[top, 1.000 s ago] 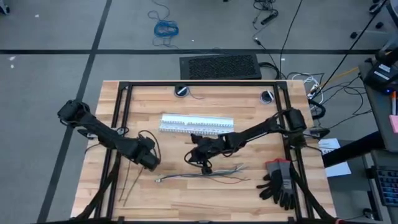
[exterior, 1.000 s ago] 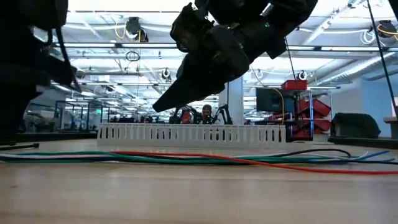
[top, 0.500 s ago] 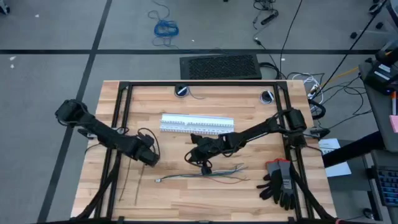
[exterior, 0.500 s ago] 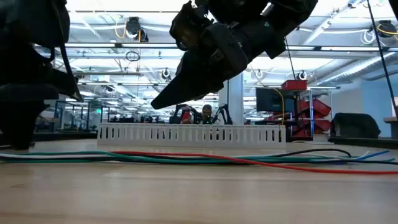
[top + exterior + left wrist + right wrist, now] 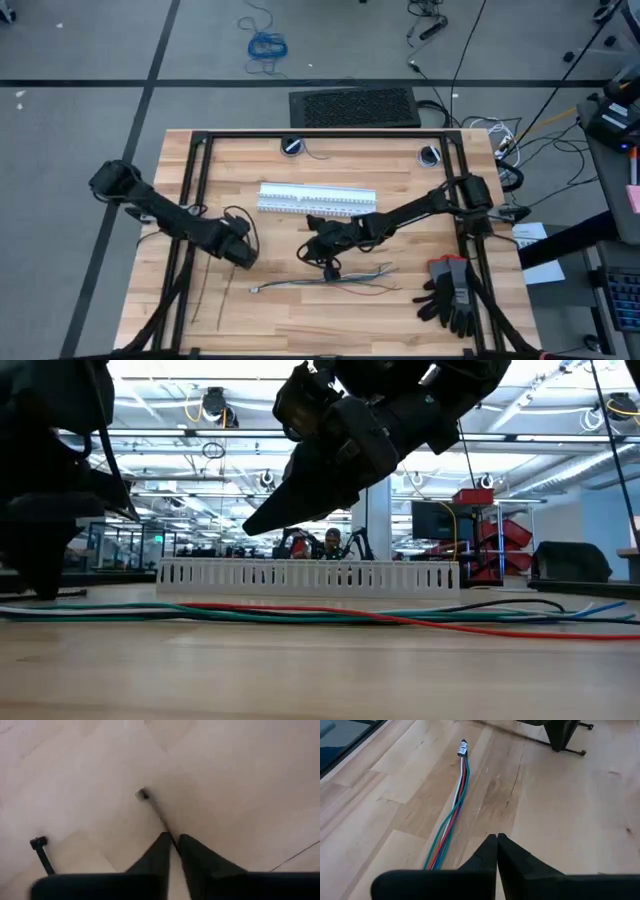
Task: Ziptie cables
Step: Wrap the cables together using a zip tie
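Observation:
The cables (image 5: 330,283), a loose bundle of thin coloured wires with a small end plug (image 5: 463,748), lie flat on the wooden table near its front. My right gripper (image 5: 328,268) hovers shut just above their far side, clear of the table in the low view (image 5: 250,530). Left of them, my left gripper (image 5: 243,262) is shut on one thin dark ziptie (image 5: 155,812). A second ziptie (image 5: 42,852) lies flat on the wood beside it. My left gripper pinches the ziptie's thin strip (image 5: 167,832) between its two fingertips, coming slanting down from the table's left. The strip runs along the fingers, and its head end (image 5: 143,794) sticks out past them. Whether that end touches the wood, I cannot tell.
White slotted strips (image 5: 317,199) lie behind the cables at mid table. Black gloves (image 5: 450,293) sit at the front right corner. A black frame (image 5: 190,210) runs along the table's sides and back. Bare wood lies in front of the cables.
My left gripper has drawn back slightly toward the table's left and far side, still shut on the ziptie, whose free length has swung with it. My right gripper and the cables have stayed put.

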